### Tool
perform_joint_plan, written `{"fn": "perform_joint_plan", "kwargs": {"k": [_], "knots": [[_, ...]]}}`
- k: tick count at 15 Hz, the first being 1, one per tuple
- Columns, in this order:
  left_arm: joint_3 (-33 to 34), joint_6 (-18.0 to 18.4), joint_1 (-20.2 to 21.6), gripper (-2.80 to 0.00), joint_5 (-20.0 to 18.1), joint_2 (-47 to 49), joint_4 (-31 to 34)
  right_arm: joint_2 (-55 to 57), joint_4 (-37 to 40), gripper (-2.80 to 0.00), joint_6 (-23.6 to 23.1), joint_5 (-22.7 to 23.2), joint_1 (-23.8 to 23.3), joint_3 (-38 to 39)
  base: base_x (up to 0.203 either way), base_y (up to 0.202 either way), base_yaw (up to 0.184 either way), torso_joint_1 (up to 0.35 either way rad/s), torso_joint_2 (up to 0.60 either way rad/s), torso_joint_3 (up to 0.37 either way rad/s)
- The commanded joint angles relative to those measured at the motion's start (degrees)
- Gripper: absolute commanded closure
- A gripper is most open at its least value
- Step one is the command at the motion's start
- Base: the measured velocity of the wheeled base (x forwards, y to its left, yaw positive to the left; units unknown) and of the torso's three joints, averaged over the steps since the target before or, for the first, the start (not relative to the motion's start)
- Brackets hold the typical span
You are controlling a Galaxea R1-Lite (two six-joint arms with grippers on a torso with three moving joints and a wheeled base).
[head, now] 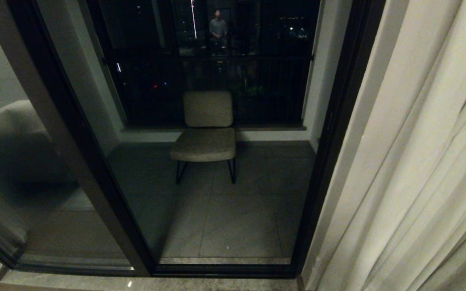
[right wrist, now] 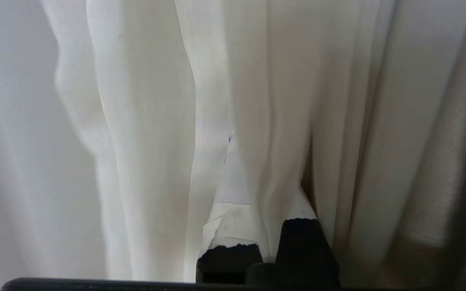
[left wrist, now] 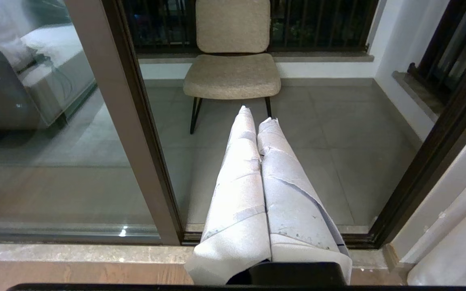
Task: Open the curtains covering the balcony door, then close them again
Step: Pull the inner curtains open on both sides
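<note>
My head view is dim: the balcony beyond the door is dark, with small city lights high above the chair. The glass left of the chair carries a blurred, smeared reflection, and the door frame leans outward toward the edges. The curtain right of the door catches soft indoor light. My left wrist view is much brighter and sharp. In my right wrist view the curtain is evenly lit, close and soft, shading darker toward one side
</note>
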Motion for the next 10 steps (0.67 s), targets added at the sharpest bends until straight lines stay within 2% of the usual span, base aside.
{"fn": "perform_joint_plan", "kwargs": {"k": [1,5,10], "knots": [[0.0,-0.02,0.01,0.0,0.02,-0.02,-0.01,-6.94,-0.73,0.0,0.03,2.84,1.09,5.13,0.0,0.0,0.0,0.0,0.0,0.0],[0.0,-0.02,0.01,0.0,0.02,-0.02,-0.01,-14.05,-1.01,0.0,0.31,5.03,5.74,15.06,0.0,0.0,0.0,0.0,0.0,0.0],[0.0,-0.02,0.01,0.0,0.02,-0.02,-0.01,-14.79,-1.07,0.0,0.25,4.98,9.74,16.09,0.0,0.0,0.0,0.0,0.0,0.0]]}}
